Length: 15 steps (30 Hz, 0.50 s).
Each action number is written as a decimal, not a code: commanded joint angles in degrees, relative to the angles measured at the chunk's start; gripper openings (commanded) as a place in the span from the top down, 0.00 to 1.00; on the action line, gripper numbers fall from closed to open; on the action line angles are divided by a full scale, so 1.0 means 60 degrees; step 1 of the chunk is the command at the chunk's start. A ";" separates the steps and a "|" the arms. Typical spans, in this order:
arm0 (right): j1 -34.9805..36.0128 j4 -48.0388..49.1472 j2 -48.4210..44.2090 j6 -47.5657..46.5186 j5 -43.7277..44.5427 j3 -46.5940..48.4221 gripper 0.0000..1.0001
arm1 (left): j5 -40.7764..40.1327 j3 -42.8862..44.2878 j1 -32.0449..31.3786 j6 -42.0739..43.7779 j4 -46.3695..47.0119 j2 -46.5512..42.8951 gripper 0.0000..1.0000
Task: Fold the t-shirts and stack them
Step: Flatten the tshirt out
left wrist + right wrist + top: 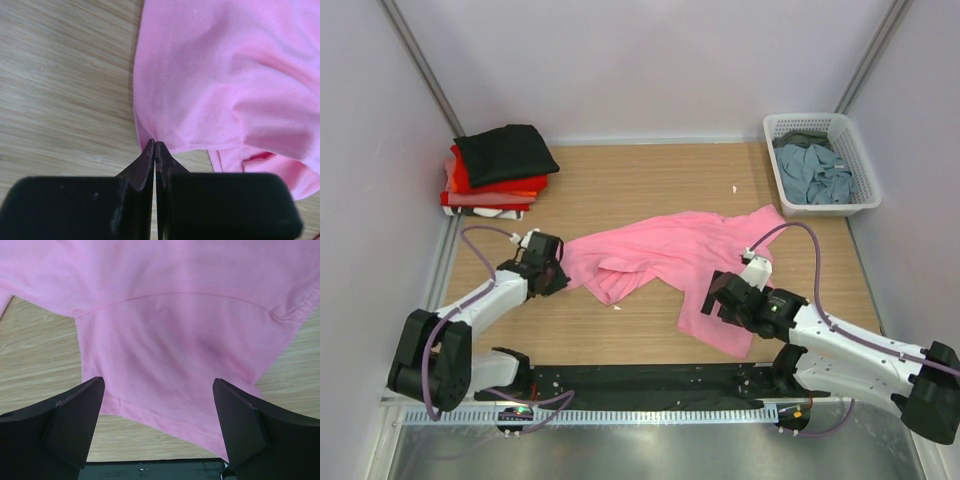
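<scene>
Cloth is pinched at my left gripper: its jaws are closed at their very tips on the edge of the pink t-shirt, so I can pull it flat. My right gripper stands wide open, the hem lying between its jaws, ready to grab.

Plain pink t-shirt, tan wood-grain table, white lattice basket

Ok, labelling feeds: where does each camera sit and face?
Top external: above, behind the bases, looking down on the light wooden table; both arms show.
Left wrist: on that arm, facing the left gripper, shut on the bright pink cloth t-shirt.
Right wrist: past the open right gripper onto it.
All share that shirt.
</scene>
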 commanded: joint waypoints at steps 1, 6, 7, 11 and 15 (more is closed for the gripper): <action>-0.0394 -0.0528 -0.0100 0.0392 0.0615 0.0387 0.04 | 0.0358 0.0931 0.0041 0.0447 -0.0377 -0.0376 1.00; -0.4821 0.0655 -0.0392 -0.0617 -0.3524 -0.0707 0.12 | 0.0170 0.2891 0.0026 0.0945 -0.2605 -0.1929 1.00; -0.5284 0.0556 -0.0363 -0.0807 -0.3894 -0.0711 0.16 | 0.0125 0.3158 0.0041 0.1033 -0.3246 -0.2163 1.00; -0.5435 -0.1081 -0.0377 -0.1276 -0.2697 0.0196 0.10 | 0.0448 0.4580 0.0041 0.1704 -0.4789 -0.2458 1.00; -0.5406 -0.1817 -0.0495 -0.1322 -0.3236 0.0213 0.10 | -0.0635 0.5066 0.0041 0.2556 -0.5523 -0.2487 1.00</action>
